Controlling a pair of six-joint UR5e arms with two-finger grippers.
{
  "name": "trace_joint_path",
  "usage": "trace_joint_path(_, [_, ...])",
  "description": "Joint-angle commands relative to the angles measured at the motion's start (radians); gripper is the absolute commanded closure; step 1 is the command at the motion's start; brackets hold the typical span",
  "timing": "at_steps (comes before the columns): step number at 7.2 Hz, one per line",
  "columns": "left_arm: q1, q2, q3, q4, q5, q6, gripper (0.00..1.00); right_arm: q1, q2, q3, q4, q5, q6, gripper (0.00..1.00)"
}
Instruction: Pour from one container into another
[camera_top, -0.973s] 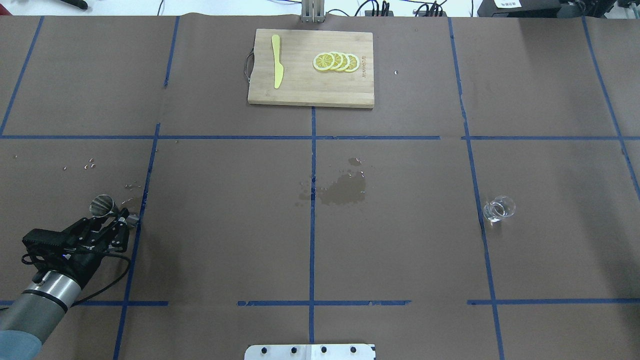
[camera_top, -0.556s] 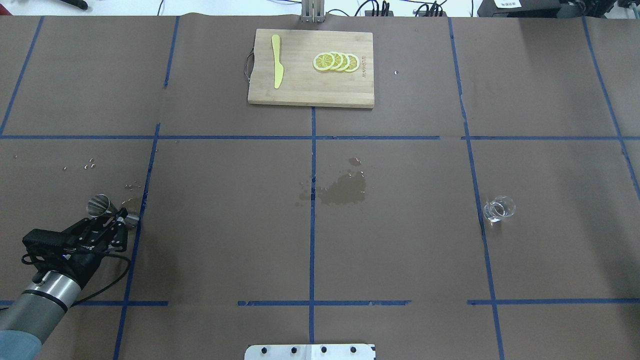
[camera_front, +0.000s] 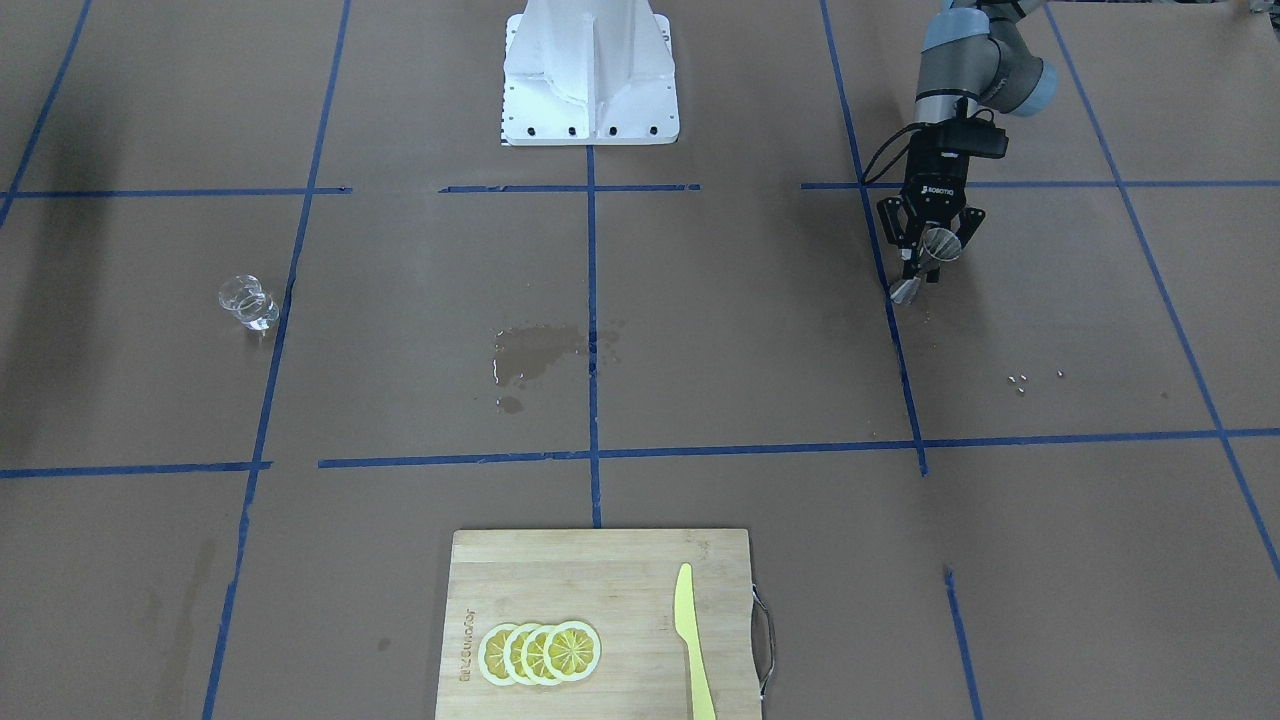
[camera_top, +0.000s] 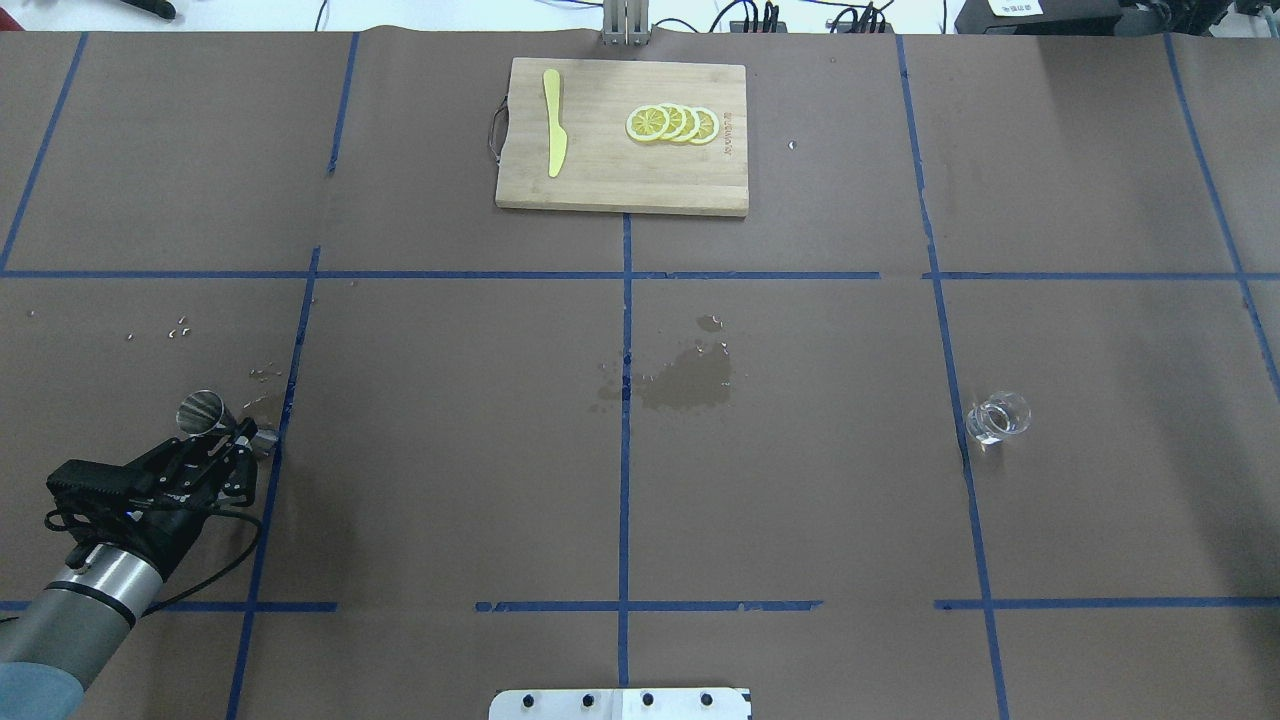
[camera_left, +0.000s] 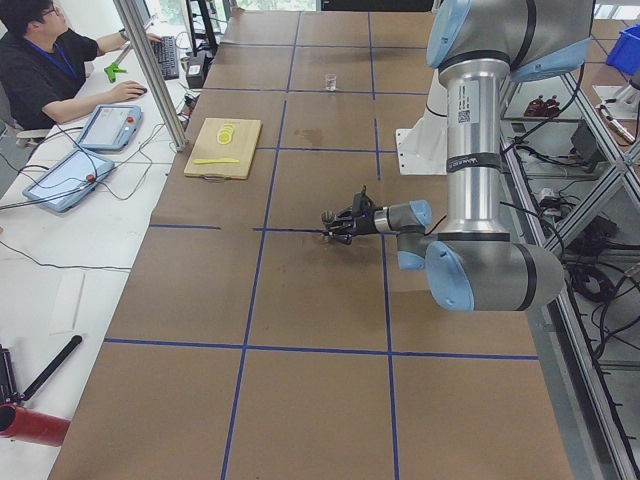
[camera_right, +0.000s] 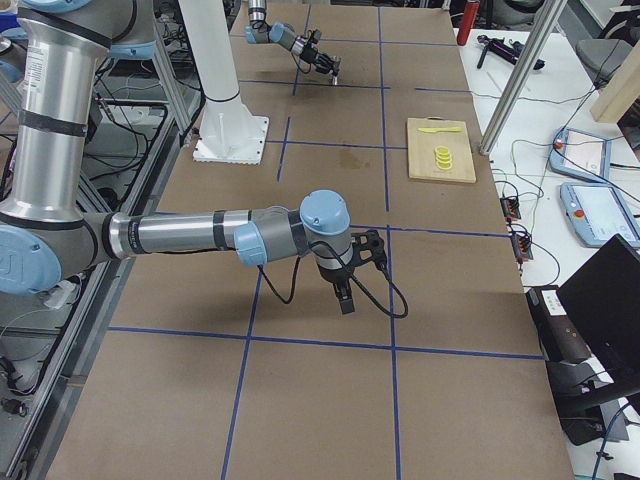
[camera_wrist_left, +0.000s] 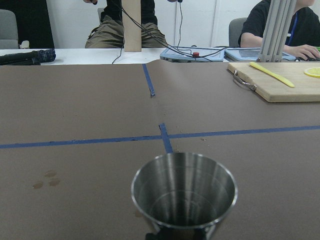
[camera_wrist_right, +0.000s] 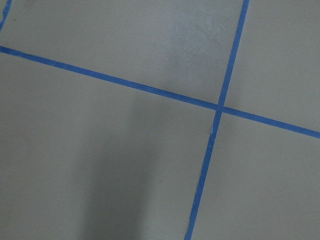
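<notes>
A shiny steel jigger (camera_top: 205, 410) is held at its waist by my left gripper (camera_top: 238, 434), which is shut on it, at the table's left by a blue tape line. The left wrist view shows the jigger (camera_wrist_left: 184, 192) mouth up and looking empty. From the front, the jigger (camera_front: 930, 250) hangs in the left gripper (camera_front: 925, 256), its lower end close to the paper. The clear glass cup (camera_top: 997, 417) stands alone at the right, also seen as a cup (camera_front: 247, 302) from the front. My right gripper (camera_right: 347, 292) hovers well above the table; it is wide open.
A wooden cutting board (camera_top: 620, 180) with lemon slices (camera_top: 672, 124) and a yellow knife (camera_top: 553, 120) lies at the far middle. A wet stain (camera_top: 688, 380) marks the centre. Small droplets (camera_top: 178, 328) dot the paper near the jigger. A person (camera_left: 45, 70) sits at a side desk.
The left gripper and jigger have stayed in place, and the jigger looks the same. The glass cup has not moved.
</notes>
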Motion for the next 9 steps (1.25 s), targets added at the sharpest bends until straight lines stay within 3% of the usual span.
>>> trace_joint_path(1, [0.002,0.000,0.000,0.000,0.000,0.000,0.62,0.000,0.000,-0.001,0.000,0.000,0.000,0.00])
trace_joint_path(2, [0.002,-0.002,0.000,0.000,0.000,0.000,0.63,0.000,0.000,-0.001,0.000,0.000,0.000,0.00])
trace_joint_path(4, [0.007,-0.005,0.000,-0.002,-0.002,0.000,1.00,0.000,0.001,-0.001,0.000,0.000,0.000,0.00])
trace_joint_path(6, [0.001,0.000,-0.015,-0.041,-0.002,0.014,1.00,0.000,0.003,-0.001,0.000,-0.002,0.000,0.00])
trace_joint_path(9, [-0.005,0.023,-0.011,-0.277,-0.008,0.211,1.00,0.000,0.003,-0.001,0.000,0.000,0.000,0.00])
